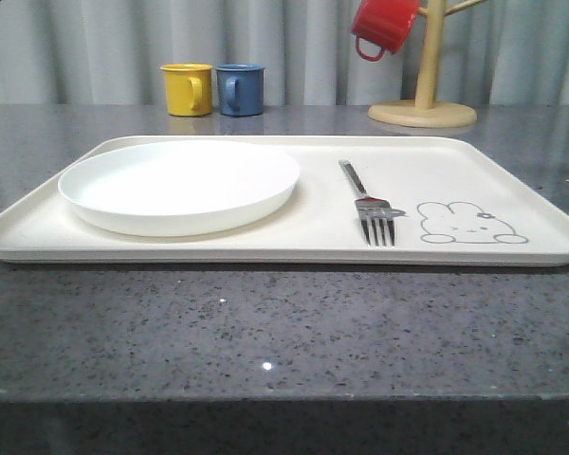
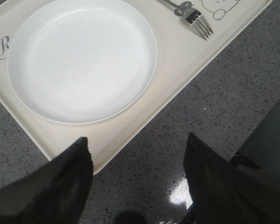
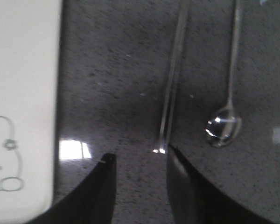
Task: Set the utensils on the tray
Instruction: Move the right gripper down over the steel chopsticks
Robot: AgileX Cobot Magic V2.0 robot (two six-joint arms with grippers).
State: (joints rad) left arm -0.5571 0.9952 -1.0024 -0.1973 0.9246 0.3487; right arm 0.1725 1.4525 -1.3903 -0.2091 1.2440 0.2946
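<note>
On the large cream rectangular tray with rounded corners and a low raised rim, the shiny silver four-tined metal fork lies flat, handle toward twelve o'clock and tines toward six in the front view. Just beside the tines, at three o'clock, sits the grey bunny drawing printed on the tray. At nine o'clock from the fork, the round white plate rests on the tray's left half.

Off the tray, on the dark grey speckled stone counter, the pair of long flat silver chopsticks and the long-handled round-bowled silver spoon lie side by side, apart from each other and from the tray's edge.

The right claw hovers over the bare counter with its dark fingers spread and nothing between them, the near tips of the chopsticks just beyond its gap. The left claw is likewise released, fingers wide apart above the counter just off the tray's rim, near the plate.

Beyond the tray at twelve o'clock in the front view stand a yellow mug and a blue mug, touching or nearly so. At two o'clock a pale wooden mug stand carries a red mug hung on a peg.
</note>
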